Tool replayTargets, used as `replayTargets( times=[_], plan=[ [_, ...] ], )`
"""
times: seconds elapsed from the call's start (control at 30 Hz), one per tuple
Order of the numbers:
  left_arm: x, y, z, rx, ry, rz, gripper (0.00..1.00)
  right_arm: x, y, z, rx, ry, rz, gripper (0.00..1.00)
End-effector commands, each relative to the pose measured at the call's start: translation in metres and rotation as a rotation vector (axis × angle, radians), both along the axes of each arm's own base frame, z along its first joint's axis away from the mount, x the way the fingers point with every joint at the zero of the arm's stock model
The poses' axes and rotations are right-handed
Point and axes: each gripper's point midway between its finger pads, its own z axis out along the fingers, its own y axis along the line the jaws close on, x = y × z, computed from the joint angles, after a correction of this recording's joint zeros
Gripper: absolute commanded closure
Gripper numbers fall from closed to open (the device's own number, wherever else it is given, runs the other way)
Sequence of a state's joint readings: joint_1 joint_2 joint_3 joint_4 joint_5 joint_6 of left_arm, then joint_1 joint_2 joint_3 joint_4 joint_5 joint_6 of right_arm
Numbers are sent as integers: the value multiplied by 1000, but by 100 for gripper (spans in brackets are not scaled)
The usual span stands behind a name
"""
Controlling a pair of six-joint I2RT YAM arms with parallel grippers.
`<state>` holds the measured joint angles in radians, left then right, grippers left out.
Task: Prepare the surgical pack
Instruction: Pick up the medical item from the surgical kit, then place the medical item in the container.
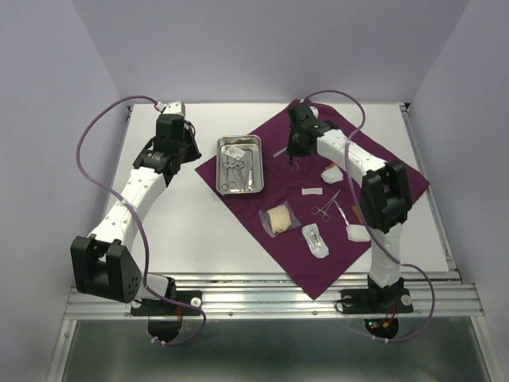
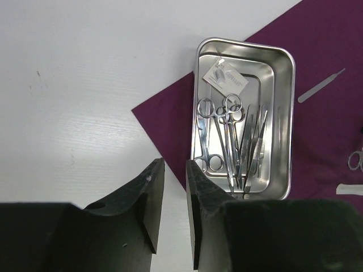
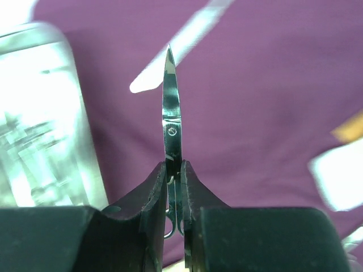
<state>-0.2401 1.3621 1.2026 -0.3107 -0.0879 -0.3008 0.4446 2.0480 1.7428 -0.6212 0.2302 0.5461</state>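
Scissors (image 3: 171, 107) are being pinched tight in the right claw (image 3: 174, 167), over the purple cloth (image 3: 255, 73), at 3 o'clock of the tray (image 2: 271, 85). Left claw (image 2: 174, 170) is being held part-open, empty, over the table (image 2: 85, 113).

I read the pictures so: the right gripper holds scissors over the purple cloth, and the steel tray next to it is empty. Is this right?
Not fully. The steel tray is not empty: the left wrist view shows several ring-handled instruments and a small packet lying in it. The rest stands: the right gripper holds scissors over the purple cloth.
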Motion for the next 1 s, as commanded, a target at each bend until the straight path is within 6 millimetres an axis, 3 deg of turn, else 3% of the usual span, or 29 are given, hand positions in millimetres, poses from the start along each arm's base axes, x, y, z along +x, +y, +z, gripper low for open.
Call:
replayTargets(
  times=[0.0, 0.17, 0.4, 0.43, 0.6, 0.67, 0.7, 0.73, 0.8, 0.87, 0.97],
  plan=[
    [2, 6, 8, 1, -29, 31, 67, -8, 66, 55, 65, -106, 110, 91],
    [0, 9, 9, 10, -30, 42, 67, -14, 124, 69, 134, -129, 192, 91],
    [-3, 12, 7, 22, -27, 51, 67, -25, 182, 43, 171, -87, 269, 90],
    [-3, 12, 7, 20, -27, 52, 67, -28, 189, 30, 168, -65, 275, 90],
    [-5, 15, 7, 25, -27, 56, 67, -31, 212, 5, 192, -27, 304, 89],
    [-5, 15, 6, 26, -26, 57, 67, -34, 223, 3, 208, -21, 333, 72],
    [-4, 15, 6, 26, -26, 57, 67, -35, 225, -4, 204, -7, 340, 67],
    [-5, 15, 6, 26, -26, 57, 67, -34, 225, -3, 203, -10, 340, 53],
    [-5, 15, 5, 27, -24, 55, 67, -28, 220, 6, 180, -45, 323, 43],
    [-4, 15, 6, 24, -27, 52, 67, -23, 214, 14, 153, -79, 308, 41],
    [-4, 14, 7, 20, -29, 47, 67, -4, 189, 29, 133, -121, 241, 41]
  ],
)
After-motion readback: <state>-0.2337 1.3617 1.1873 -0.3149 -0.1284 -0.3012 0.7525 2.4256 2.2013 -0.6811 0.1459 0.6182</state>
